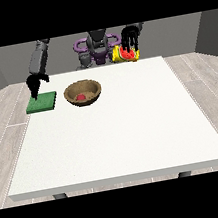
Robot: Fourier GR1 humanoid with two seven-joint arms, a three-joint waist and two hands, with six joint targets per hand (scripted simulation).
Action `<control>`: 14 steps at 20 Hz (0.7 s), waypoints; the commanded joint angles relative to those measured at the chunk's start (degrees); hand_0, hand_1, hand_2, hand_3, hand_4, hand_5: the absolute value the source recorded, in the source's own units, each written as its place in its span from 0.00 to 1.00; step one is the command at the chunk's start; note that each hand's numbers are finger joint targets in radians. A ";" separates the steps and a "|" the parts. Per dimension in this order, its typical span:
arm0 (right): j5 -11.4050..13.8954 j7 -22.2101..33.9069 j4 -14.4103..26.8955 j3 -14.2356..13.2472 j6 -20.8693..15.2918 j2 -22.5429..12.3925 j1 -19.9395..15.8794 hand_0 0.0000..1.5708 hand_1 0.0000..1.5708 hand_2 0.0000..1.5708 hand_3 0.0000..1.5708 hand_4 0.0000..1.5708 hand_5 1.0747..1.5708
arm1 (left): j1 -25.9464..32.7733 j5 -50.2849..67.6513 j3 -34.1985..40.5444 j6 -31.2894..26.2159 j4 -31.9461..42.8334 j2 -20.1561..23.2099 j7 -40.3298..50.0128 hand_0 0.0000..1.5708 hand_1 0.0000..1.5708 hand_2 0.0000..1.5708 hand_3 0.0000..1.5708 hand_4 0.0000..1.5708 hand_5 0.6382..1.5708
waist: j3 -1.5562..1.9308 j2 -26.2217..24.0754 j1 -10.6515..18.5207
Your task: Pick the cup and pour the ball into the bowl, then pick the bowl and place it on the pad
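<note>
Fingers of the hand at the view's right (130,38) curled down around a tipped yellow cup (124,55), raised past the white counter's (115,135) far edge; the hand at the view's left (34,84) hung open, holding nothing, above a green square pad (42,102).

One front view looks from across the white table (116,140), raised, facing the far-off robot (98,47)

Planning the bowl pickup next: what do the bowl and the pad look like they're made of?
The bowl looks wooden: brown, matte, with a thick darker rim; it could also be brown plastic. The pad looks like foam or rubber: a flat, dull green slab with no shine, though the look leaves this open.
</note>
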 commanded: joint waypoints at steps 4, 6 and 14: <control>-3.45 -1.15 -2.01 -4.09 -1.36 -3.15 -2.57 0.00 0.00 0.22 0.19 0.45 0.96 | 15.47 21.30 9.36 10.38 -1.04 -2.86 -15.19 0.81 0.81 0.69 0.51 0.89 1.00 | -0.62 11.35 7.53; -4.24 -0.91 -2.07 -4.84 -1.62 -3.25 -2.94 0.00 0.00 0.24 0.12 0.44 0.96 | 17.98 26.48 10.87 13.32 -1.72 -3.26 -22.38 0.82 0.82 0.70 0.50 0.91 1.00 | -0.48 14.17 10.00; -7.71 1.23 -4.28 -7.22 -0.08 -5.48 -6.96 0.00 0.00 0.23 0.04 0.29 0.93 | 15.77 50.25 19.55 -1.83 3.70 -4.02 -36.17 0.00 0.00 0.00 0.00 0.37 0.96 | -0.17 22.82 10.60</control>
